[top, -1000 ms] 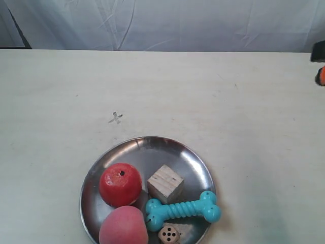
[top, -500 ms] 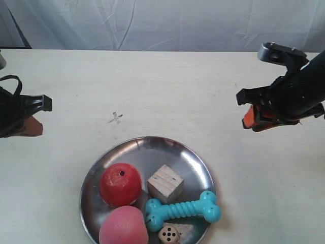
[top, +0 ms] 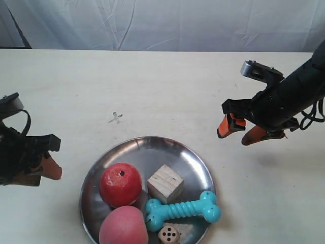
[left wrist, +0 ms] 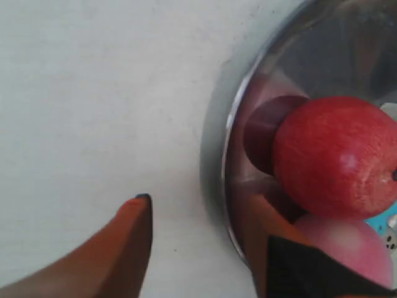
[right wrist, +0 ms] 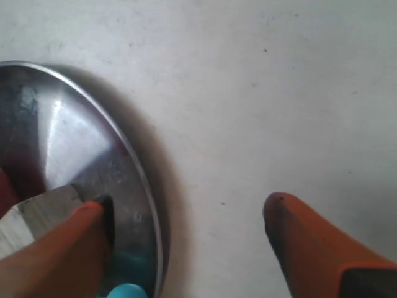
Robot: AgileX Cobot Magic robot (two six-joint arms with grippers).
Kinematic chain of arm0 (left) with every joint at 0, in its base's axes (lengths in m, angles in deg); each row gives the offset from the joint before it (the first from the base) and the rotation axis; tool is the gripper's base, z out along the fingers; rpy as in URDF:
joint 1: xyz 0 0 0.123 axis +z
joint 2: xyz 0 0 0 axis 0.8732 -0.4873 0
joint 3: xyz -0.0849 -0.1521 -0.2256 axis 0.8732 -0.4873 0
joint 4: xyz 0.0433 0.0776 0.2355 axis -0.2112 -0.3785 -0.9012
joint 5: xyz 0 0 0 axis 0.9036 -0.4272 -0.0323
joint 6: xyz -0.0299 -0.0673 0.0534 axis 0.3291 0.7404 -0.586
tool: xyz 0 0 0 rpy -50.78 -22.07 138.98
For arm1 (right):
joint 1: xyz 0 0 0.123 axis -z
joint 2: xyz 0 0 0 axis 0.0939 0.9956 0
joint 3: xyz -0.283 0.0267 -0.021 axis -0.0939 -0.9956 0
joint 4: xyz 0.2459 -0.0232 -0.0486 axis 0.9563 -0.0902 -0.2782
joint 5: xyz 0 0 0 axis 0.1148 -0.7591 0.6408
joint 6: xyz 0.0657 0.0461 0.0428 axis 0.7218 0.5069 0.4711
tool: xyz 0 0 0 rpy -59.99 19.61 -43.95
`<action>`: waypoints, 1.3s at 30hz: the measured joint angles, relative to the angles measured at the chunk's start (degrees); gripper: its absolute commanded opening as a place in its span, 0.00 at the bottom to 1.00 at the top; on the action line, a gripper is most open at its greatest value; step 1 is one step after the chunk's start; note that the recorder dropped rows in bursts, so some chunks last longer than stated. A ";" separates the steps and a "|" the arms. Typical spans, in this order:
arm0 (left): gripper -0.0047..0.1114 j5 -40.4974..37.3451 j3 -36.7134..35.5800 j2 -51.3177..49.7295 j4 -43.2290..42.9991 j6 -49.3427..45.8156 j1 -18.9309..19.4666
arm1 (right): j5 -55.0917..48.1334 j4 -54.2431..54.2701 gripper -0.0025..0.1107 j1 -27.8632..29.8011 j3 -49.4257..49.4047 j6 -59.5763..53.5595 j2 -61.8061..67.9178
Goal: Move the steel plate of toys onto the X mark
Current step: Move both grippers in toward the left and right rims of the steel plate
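**Both arms close in on the plate**

Half a second back the left gripper (top: 40, 173) hung higher up along the exterior view's left edge. It has since dropped down the frame and now sits beside the steel plate (top: 147, 147). Its fingers are spread apart, and in its own wrist view the plate's rim shows between them. The X mark (top: 116, 118) has not moved. It lies on the bench (top: 167, 86) just beyond the plate's rim and clear of it. The plate stays at the bottom edge of the exterior view.

The count is one plate, one X and two grippers. Five pieces ride in the plate, none shifted: one red apple (top: 120, 184), one pink peach (top: 123, 226), one wooden cube (top: 165, 183), one dotted die (top: 168, 234) and one turquoise bone (top: 184, 208).

The right gripper (top: 238, 134) has slid inward and a little lower (its orange fingers held wide). It is off the plate's right side.
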 measured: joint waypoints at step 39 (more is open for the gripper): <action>0.49 9.55 -11.32 -13.53 36.33 -33.53 0.00 | -6.69 4.79 0.63 -6.68 0.12 -4.80 8.46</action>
